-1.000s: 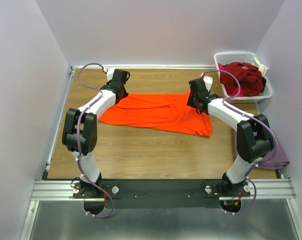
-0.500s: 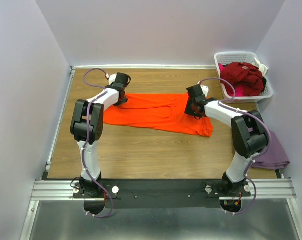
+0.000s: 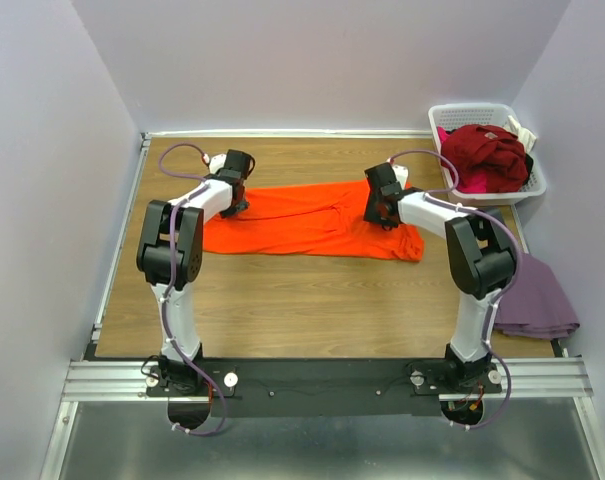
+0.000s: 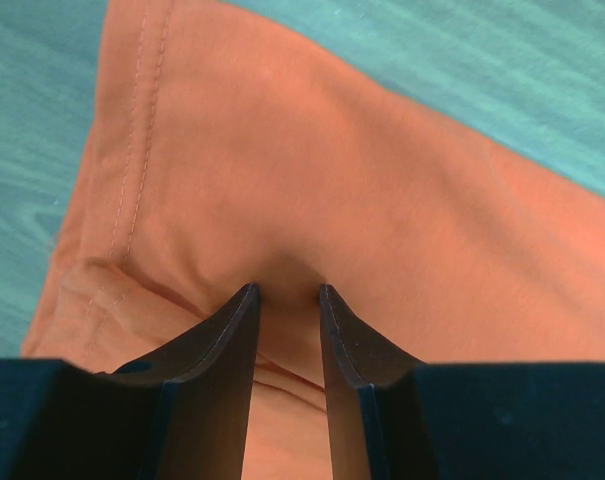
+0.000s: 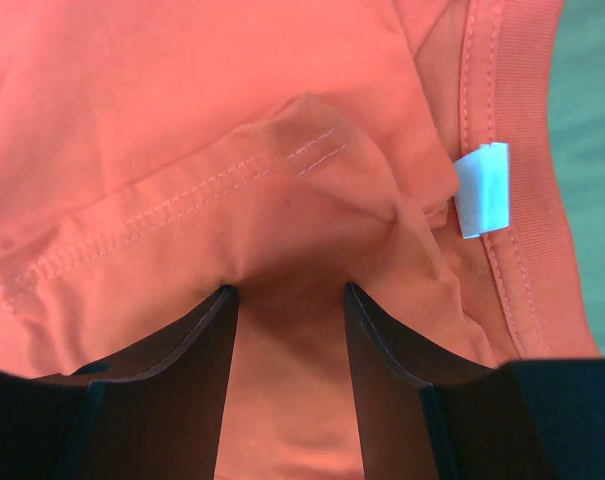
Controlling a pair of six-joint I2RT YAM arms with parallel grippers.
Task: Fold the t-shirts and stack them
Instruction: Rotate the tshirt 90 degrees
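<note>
On the bench (image 3: 282, 300), left hand (image 4: 287, 292) and right hand (image 5: 287, 288) each press on the orange t-shirt (image 3: 302, 222), seemingly starting a fold; next, right hand moves leftward to fold it.

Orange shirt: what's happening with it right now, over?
Left gripper presses on orange t-shirt at left end; right gripper presses near neck label. Shirt lies spread on table. Nothing atop it.

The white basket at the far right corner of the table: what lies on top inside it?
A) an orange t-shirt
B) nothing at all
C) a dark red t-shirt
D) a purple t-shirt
C: in the top view the dark red t-shirt is heaped in the white basket, while the orange t-shirt lies spread on the table and the purple t-shirt lies at its right edge.
</note>
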